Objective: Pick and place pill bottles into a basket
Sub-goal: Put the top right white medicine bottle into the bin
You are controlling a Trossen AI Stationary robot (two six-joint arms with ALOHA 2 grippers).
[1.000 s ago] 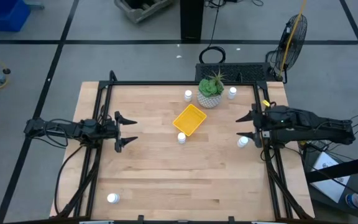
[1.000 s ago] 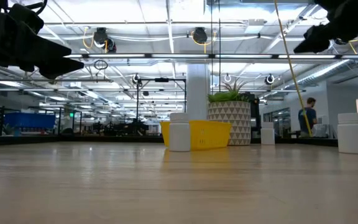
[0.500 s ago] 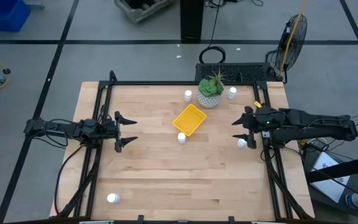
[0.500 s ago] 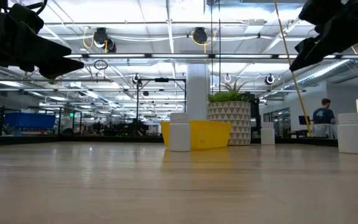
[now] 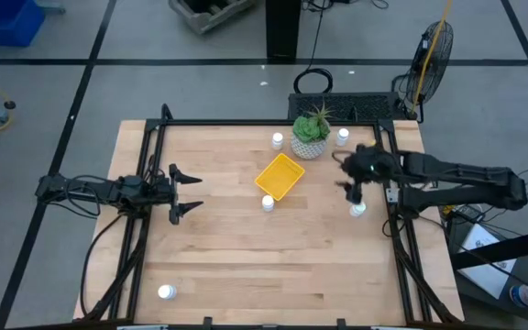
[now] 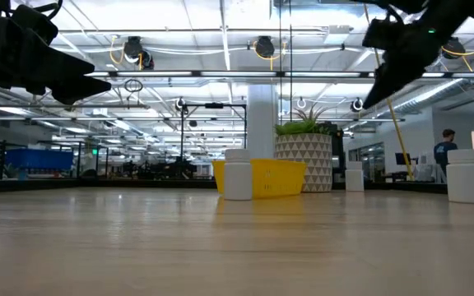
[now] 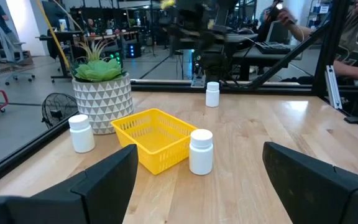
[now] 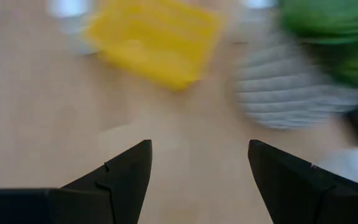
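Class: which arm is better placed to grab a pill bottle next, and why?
Right. The right gripper hangs open beside a pill bottle; the left gripper waits at the table's left edge, far from any.

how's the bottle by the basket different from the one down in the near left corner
The bottle by the basket stands just off the yellow basket, near mid-table; the corner bottle stands alone at the table's edge, far from everything. The first lies between the left gripper and the right gripper; the corner one sits well off from both. Both are small, white, upright, and not yet in the basket.
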